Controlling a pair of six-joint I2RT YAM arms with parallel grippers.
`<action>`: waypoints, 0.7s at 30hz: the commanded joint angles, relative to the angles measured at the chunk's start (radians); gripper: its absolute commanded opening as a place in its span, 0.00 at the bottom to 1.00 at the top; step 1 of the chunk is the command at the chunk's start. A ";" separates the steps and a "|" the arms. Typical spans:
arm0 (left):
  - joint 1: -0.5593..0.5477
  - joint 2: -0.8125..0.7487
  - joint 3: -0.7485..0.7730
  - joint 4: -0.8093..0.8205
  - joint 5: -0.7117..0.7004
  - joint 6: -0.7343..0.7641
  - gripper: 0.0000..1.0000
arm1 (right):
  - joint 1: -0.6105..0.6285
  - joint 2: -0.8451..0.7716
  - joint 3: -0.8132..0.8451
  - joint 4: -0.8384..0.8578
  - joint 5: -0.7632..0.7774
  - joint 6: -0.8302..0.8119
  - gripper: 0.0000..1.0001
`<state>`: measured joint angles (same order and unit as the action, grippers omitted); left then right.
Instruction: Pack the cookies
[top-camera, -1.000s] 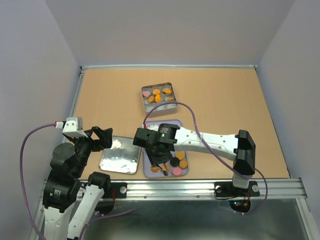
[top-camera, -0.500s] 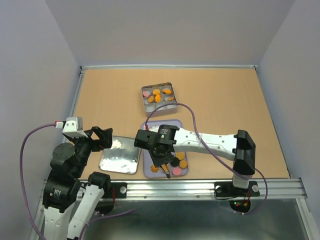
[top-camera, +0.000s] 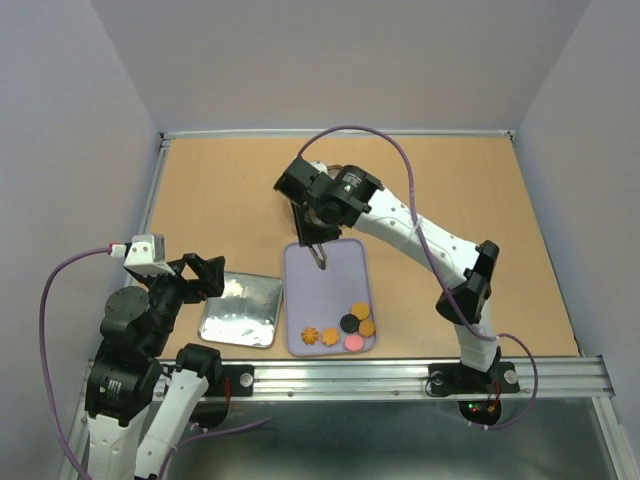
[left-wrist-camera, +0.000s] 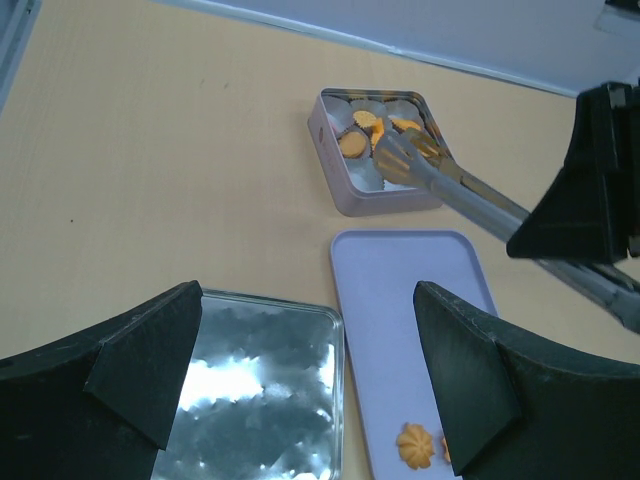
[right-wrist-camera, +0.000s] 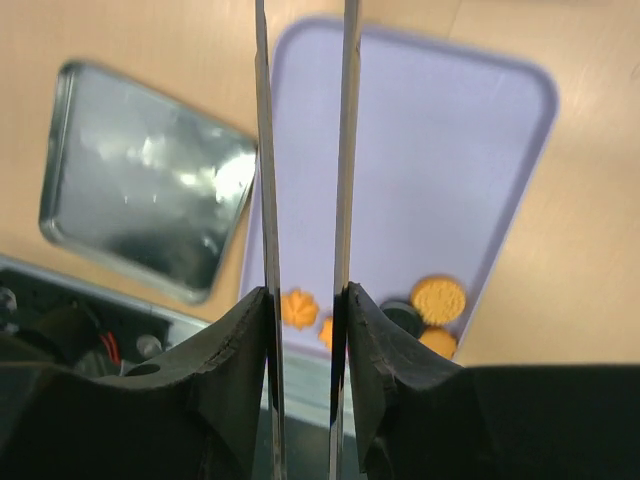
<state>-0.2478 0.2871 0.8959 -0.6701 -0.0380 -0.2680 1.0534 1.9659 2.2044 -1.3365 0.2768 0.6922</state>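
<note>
Several cookies lie at the near end of the lilac tray (top-camera: 340, 275): two orange flowers (top-camera: 309, 335), a black round (top-camera: 349, 323), orange rounds (top-camera: 359, 311) and a pink one (top-camera: 353, 343). More orange cookies (left-wrist-camera: 352, 145) lie in the open tin (left-wrist-camera: 345, 195), which my right arm hides in the top view. My right gripper (top-camera: 318, 215) (right-wrist-camera: 305, 300) is shut on metal tongs (left-wrist-camera: 470, 190). The tong tips are over the tin among the cookies; I cannot tell whether they hold one. My left gripper (top-camera: 205, 275) (left-wrist-camera: 310, 370) is open and empty above the tin lid (top-camera: 240, 312).
The shiny lid (left-wrist-camera: 260, 400) lies just left of the tray, near the front rail (top-camera: 400, 375). The walled table edges run along the left and back. Bare tabletop (top-camera: 480, 200) lies right of the tin and tray.
My right arm has swung with the tongs from the near end of the tray to the far side over the tin, uncovering the tray's cookies. The left arm has not moved.
</note>
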 joint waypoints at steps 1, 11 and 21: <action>-0.005 -0.011 -0.002 0.046 -0.013 0.001 0.99 | -0.070 0.088 0.167 -0.052 0.013 -0.095 0.32; -0.005 -0.002 -0.003 0.046 -0.008 0.004 0.99 | -0.142 0.156 0.239 -0.035 -0.028 -0.128 0.32; -0.008 0.004 -0.003 0.047 -0.005 0.006 0.99 | -0.142 0.169 0.155 0.002 -0.045 -0.117 0.33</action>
<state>-0.2520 0.2844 0.8959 -0.6701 -0.0383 -0.2676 0.9073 2.1361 2.3745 -1.3544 0.2352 0.5819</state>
